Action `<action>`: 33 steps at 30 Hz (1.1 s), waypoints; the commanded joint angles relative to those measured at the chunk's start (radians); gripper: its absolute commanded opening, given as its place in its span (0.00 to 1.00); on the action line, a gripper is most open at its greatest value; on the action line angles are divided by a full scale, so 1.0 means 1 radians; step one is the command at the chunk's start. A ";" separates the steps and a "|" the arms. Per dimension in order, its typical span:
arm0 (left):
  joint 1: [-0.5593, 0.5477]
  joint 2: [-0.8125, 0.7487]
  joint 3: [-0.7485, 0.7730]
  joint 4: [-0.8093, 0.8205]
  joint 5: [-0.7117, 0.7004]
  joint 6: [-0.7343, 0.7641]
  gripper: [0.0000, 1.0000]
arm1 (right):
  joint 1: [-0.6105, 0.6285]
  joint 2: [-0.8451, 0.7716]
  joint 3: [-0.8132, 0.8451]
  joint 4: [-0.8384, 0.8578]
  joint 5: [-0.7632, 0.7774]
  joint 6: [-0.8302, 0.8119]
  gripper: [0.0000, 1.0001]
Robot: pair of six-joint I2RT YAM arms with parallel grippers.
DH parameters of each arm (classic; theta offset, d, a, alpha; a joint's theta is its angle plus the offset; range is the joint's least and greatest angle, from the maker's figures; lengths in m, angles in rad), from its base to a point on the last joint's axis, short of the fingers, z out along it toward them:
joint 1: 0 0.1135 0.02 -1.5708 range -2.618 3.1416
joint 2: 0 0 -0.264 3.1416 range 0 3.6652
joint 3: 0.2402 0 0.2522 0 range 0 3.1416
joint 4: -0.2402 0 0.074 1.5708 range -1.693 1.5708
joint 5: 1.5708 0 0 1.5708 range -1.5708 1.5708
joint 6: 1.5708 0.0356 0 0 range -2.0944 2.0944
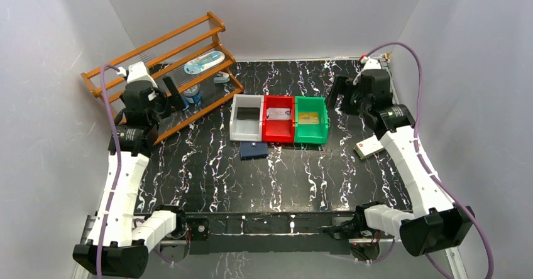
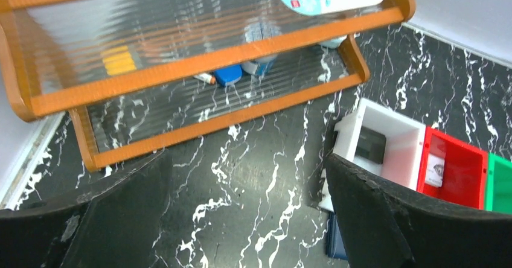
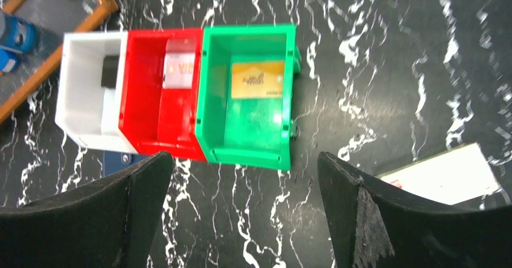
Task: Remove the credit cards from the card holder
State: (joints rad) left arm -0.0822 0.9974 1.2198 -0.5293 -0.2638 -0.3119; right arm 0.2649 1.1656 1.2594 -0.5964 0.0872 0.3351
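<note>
The navy card holder (image 1: 253,150) lies folded on the table just in front of the white and red bins; it also shows in the left wrist view (image 2: 336,244) and the right wrist view (image 3: 118,161). A black card (image 1: 247,112) lies in the white bin, a silvery-grey card (image 1: 277,114) in the red bin, and a gold card (image 1: 308,118) in the green bin (image 3: 258,79). My left gripper (image 1: 171,95) is open and empty, raised by the wooden rack (image 2: 246,180). My right gripper (image 1: 342,97) is open and empty, raised right of the bins (image 3: 244,180).
The white bin (image 1: 236,125), red bin (image 1: 276,134) and green bin (image 1: 312,134) stand in a row mid-table. A wooden rack (image 1: 157,43) with several small items stands at back left. A white block with a red mark (image 1: 369,146) lies right of the bins.
</note>
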 commanded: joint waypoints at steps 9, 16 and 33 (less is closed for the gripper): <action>-0.047 -0.151 -0.279 0.066 0.184 -0.037 0.98 | -0.054 -0.136 -0.375 0.215 -0.325 0.151 0.98; -0.062 -0.127 -0.379 0.102 0.380 -0.022 0.98 | 0.035 -0.091 -0.411 0.171 -0.301 0.189 0.98; -0.071 -0.161 -0.542 0.165 0.452 -0.029 0.98 | 0.442 0.274 -0.219 0.143 0.145 0.424 0.97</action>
State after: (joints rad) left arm -0.1482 0.8566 0.6807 -0.3874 0.1734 -0.3408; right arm 0.6579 1.3735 0.9573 -0.4721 0.0994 0.6765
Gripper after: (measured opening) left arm 0.983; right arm 0.973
